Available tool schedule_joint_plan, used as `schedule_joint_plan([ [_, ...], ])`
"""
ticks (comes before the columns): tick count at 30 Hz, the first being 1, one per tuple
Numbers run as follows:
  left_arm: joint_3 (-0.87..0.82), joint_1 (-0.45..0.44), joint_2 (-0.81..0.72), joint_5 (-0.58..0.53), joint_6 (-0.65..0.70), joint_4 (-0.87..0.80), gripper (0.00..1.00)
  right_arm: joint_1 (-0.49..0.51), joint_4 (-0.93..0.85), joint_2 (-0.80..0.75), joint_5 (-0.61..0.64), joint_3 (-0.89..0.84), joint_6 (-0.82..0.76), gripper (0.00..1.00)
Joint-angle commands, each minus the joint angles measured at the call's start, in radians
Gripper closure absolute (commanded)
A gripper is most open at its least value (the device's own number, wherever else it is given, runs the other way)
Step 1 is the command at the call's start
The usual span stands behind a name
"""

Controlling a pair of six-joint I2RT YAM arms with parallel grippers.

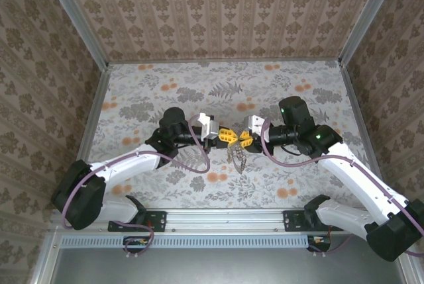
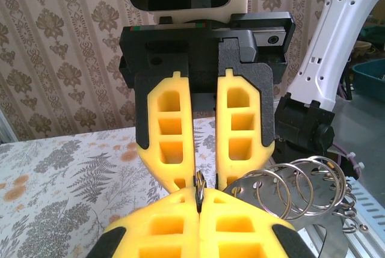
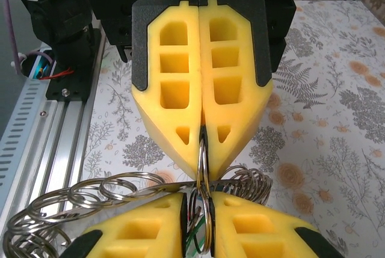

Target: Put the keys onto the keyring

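The top camera looks steeply down from above and behind the arm bases, taking in the whole table (image 1: 152, 92). Each wrist camera sits close behind its own fingers (image 2: 156, 234), facing the other gripper head-on. All views share the left gripper (image 1: 227, 136), right gripper (image 1: 246, 138) and the ring (image 3: 204, 174) between.

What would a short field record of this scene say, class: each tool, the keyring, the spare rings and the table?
left tool: shut on the edge of the keyring
right tool: jaws slightly apart around the keyring, grip unclear
spare rings: silvery, bunched beside the tools
table: floral cover
position: tools tip to tip above the table's middle
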Motion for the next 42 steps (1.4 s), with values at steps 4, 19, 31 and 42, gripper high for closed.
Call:
schedule_joint_plan([
  [4,0.031,-0.009,-0.014,-0.006,0.026,-0.033,1.0,0.014,0.07,-0.011,-0.078,-0.016,-0.003,0.84],
  [19,0.037,-0.015,0.019,-0.002,0.009,0.003,1.0,0.018,0.184,-0.019,-0.117,-0.06,0.076,0.85],
  [31,0.119,0.0,-0.068,-0.079,0.231,-0.467,0.74,0.035,-0.09,0.028,0.026,0.053,0.046,1.0],
  [42,0.295,-0.003,-0.041,-0.126,0.451,-0.984,0.68,0.115,-0.297,0.136,0.223,0.179,0.014,1.0],
])
